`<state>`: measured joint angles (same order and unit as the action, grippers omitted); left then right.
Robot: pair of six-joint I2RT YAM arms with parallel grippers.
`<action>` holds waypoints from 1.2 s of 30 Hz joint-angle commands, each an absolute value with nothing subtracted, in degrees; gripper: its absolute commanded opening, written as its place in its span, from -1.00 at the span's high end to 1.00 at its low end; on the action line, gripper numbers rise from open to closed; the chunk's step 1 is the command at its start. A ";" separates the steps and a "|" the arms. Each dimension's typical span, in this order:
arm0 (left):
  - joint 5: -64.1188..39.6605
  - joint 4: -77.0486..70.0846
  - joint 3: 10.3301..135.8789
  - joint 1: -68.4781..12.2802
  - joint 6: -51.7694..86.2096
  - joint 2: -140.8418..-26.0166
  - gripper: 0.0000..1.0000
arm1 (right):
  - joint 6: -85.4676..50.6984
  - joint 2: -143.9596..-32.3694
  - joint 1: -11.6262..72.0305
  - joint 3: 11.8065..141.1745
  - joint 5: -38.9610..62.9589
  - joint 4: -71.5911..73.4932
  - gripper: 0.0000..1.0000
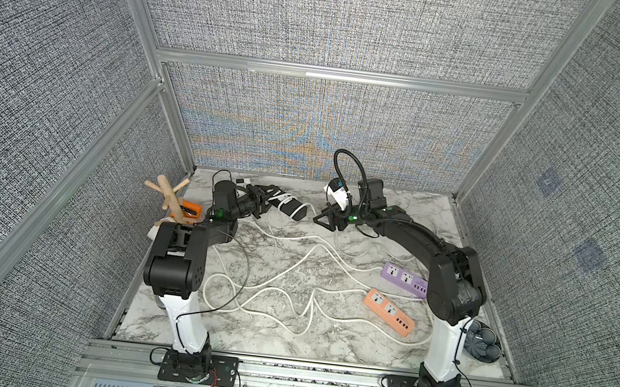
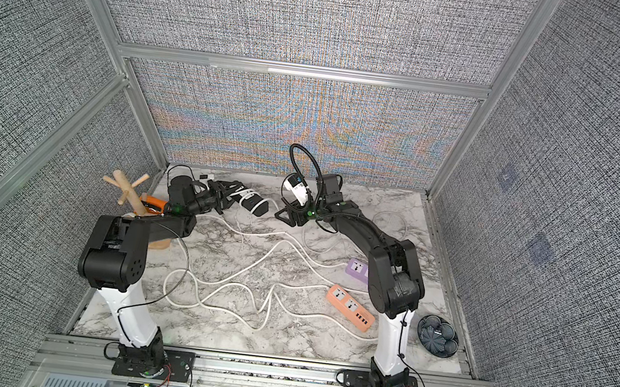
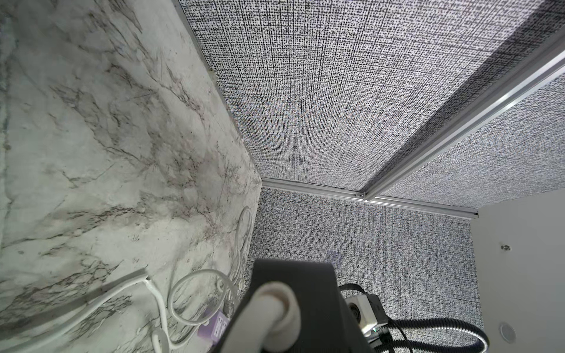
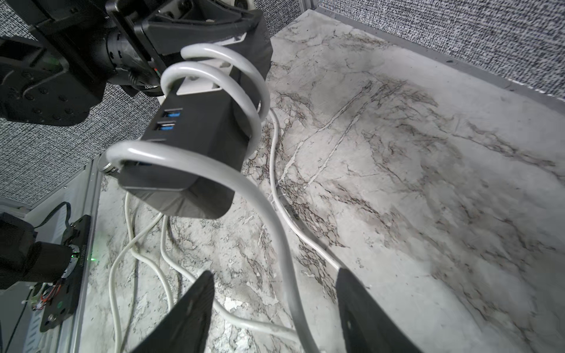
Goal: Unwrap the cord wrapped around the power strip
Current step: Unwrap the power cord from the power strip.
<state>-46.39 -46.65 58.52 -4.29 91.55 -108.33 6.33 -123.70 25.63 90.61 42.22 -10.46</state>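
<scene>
The black power strip [image 1: 292, 209] [image 2: 255, 204] hangs just above the marble table at the back left, with my left gripper [image 1: 266, 197] [image 2: 226, 193] shut on its far end. A white cord [image 4: 171, 153] coils around it in about three loops. In the right wrist view the strip [image 4: 195, 137] shows blue USB ports, and its cord trails down between my right gripper's [image 4: 274, 272] open fingers [image 4: 189, 314] without being pinched. In both top views the right gripper [image 1: 327, 222] [image 2: 288, 216] sits just right of the strip. The left wrist view shows only the strip's end [image 3: 312, 293] and the cord's exit [image 3: 275, 308].
A purple power strip [image 1: 404, 278] and an orange one [image 1: 390, 311] lie at the right, their loose white cords [image 1: 291, 272] sprawling over the table's middle. A wooden peg stand [image 1: 171, 196] and an orange item [image 1: 189, 208] stand at the left. A dark bowl [image 1: 484, 341] sits front right.
</scene>
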 commanded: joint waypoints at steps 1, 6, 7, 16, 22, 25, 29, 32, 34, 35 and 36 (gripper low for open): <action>-46.62 -50.89 58.38 -4.34 92.70 -108.93 0.99 | 6.05 -124.25 26.44 91.56 44.59 -8.27 -0.15; -45.96 -52.03 58.11 -4.58 93.30 -109.94 0.99 | 7.57 -124.18 26.67 92.53 41.36 -11.10 0.44; -45.72 -51.92 58.01 -4.60 93.10 -110.03 0.99 | 7.70 -123.68 26.52 92.26 40.71 -11.13 0.57; -38.52 -52.69 61.35 -6.97 94.13 -113.77 0.99 | 12.00 -115.74 28.68 88.52 40.95 -13.01 1.00; -36.85 -52.67 70.07 -9.43 97.39 -117.59 0.99 | 16.83 -114.17 30.62 83.87 37.87 -15.86 1.00; -37.89 -53.25 71.80 -9.40 98.92 -117.27 0.99 | 16.15 -115.27 29.35 81.54 29.74 -15.03 1.00; -40.85 -53.53 70.71 -9.08 98.81 -115.06 0.99 | 10.11 -118.43 24.30 81.55 21.28 -14.31 1.00; -42.73 -53.61 67.93 -8.63 97.49 -113.18 0.99 | 4.80 -120.46 20.70 82.22 17.05 -13.03 1.00; -43.83 -53.46 65.52 -7.95 96.40 -111.84 0.99 | 3.53 -121.40 18.98 82.88 15.76 -12.57 1.00; -44.15 -53.51 64.52 -7.50 96.17 -111.59 0.99 | 3.30 -121.53 18.29 83.09 15.56 -12.32 1.00; -44.53 -53.78 63.13 -6.90 95.98 -111.31 0.99 | 3.32 -121.72 17.68 83.52 15.47 -12.29 1.00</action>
